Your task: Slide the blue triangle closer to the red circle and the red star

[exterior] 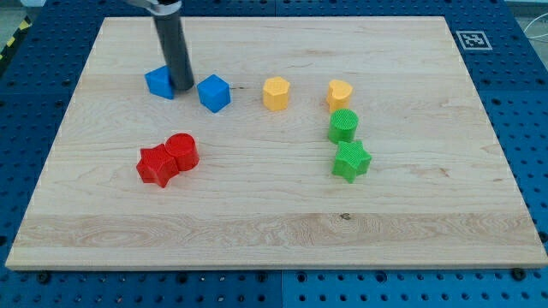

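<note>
Blue is the colour you are working with: the blue triangle (159, 82) sits near the board's top-left corner, and your tip (183, 88) rests right against its right side, in the narrow gap between it and the blue cube (214, 93). There is no claw on this arm to be open or closed, only the dark rod, so all the work is pushing.

The red circle (183, 151) and the red star (156, 166) lie touching each other, toward the board's bottom edge from the triangle and still on the left half. From where your tip stands now, a push would likely send the triangle toward the left edge, not toward the reds. My judgement is that you should bring the tip round to the triangle's far side, the side facing the top edge, and then push toward the bottom edge with a slight lean to the right.

Keep the contact centred on the triangle's back face; an off-centre push will probably spin it and let it slip past the rod. Mind the blue cube as you go round, since it is close enough to be nudged. Ease off before the triangle meets the reds, so you do not scatter them.

The yellow blocks (276, 92) and the green blocks (342, 126) sit well apart toward the right edge and should not matter.
</note>
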`<state>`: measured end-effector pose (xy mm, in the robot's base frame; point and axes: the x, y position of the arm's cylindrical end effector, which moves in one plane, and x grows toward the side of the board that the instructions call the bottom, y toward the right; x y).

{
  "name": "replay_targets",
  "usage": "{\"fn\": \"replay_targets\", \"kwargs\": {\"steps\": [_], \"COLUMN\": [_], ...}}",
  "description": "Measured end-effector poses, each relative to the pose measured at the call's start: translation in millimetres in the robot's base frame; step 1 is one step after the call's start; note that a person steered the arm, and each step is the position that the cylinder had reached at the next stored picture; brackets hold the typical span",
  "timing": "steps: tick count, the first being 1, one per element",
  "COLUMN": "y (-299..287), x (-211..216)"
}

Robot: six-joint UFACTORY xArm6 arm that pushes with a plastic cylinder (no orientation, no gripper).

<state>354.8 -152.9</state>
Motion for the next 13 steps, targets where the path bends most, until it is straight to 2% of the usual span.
{"fn": "replay_targets", "kwargs": {"steps": [2,3,4,6,8,9,11,13], "y": [-45,-46,-57,-104,-64,-64,-82,-51], "x": [-6,-12,-43,-51,2,26,39,58]}}
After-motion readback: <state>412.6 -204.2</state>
